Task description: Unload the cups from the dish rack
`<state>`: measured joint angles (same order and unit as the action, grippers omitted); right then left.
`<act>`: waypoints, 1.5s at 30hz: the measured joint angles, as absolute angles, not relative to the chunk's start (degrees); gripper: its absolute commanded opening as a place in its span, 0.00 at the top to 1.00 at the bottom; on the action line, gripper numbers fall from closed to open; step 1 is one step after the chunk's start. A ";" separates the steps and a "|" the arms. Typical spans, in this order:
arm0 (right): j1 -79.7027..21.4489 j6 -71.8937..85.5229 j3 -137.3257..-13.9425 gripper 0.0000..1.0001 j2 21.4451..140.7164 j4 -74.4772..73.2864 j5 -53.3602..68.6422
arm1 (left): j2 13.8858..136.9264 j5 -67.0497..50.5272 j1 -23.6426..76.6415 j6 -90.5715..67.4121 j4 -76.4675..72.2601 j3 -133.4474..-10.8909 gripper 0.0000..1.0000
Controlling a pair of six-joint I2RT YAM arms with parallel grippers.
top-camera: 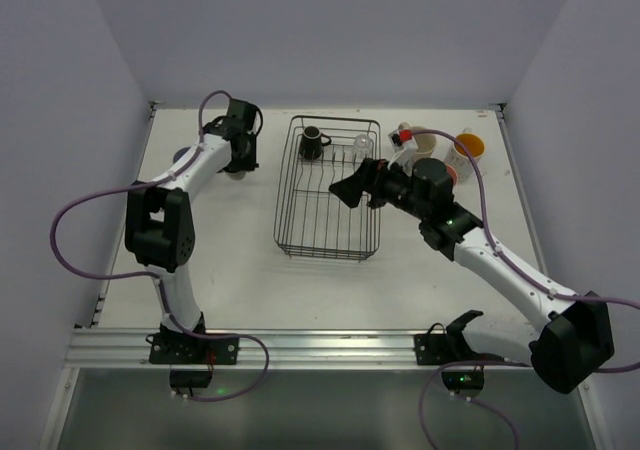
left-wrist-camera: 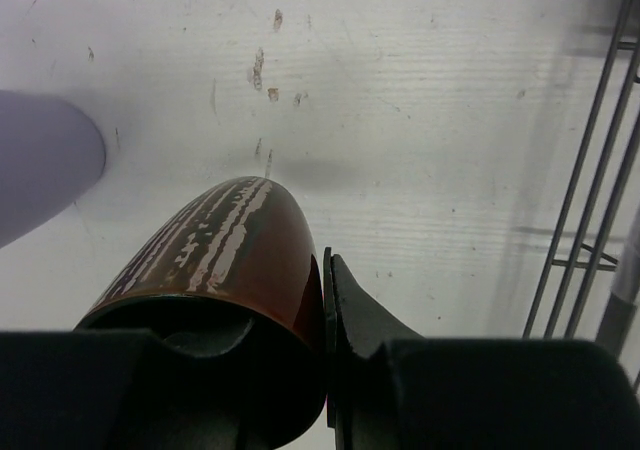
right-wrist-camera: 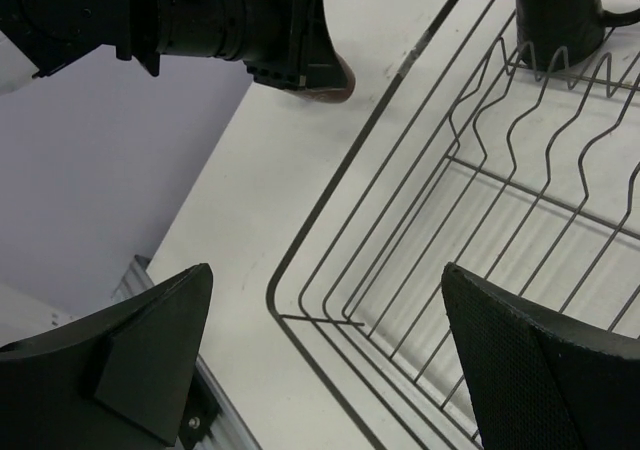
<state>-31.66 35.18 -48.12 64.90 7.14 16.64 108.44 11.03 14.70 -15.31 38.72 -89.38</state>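
Rack tally: my L pincer [left-wrist-camera: 300, 315] grips brown mug [left-wrist-camera: 230, 250] over counter [top-camera: 230, 260] left of dish rack [top-camera: 290, 185], R pincer [right-wrist-camera: 325, 300] wide, empty above rack; black mug [top-camera: 312, 143] + clear glass [top-camera: 362, 147] left inside, other cups already out.

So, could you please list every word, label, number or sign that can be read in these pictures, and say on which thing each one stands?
No text can be read in any view.
cream mug: too small to tell if there is any mark on it.
brown mug: only pale glaze streaks, no lettering.
black mug: no writing on the side that shows.
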 measured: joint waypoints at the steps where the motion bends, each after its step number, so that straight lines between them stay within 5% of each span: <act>1: -31.66 34.54 -48.86 0.01 66.00 6.63 16.32 | 109.30 11.42 14.70 -15.22 38.63 -89.69 0.98; 11: -31.75 30.04 -54.76 0.01 74.13 2.46 13.98 | 117.84 11.77 14.59 -13.89 37.91 -92.60 0.86; 18: -31.77 22.26 -70.72 0.05 88.33 -3.05 9.52 | 118.54 10.68 13.47 -13.91 37.56 -92.68 0.72; 26: -31.77 15.35 -90.04 0.12 106.21 -10.11 4.36 | 118.54 10.96 12.73 -13.80 36.12 -92.68 0.43; 33: -31.77 14.57 -107.79 0.15 120.92 -16.99 -0.21 | 116.03 9.82 12.75 -13.91 35.79 -92.60 0.00; 45: -31.77 18.72 -130.26 0.22 137.08 -26.15 -7.18 | 80.31 5.06 19.35 -15.70 27.55 -79.90 0.00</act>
<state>-31.77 18.72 -130.26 137.08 -26.15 -7.18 80.31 5.06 19.35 -15.70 27.55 -79.90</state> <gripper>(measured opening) 0.786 0.997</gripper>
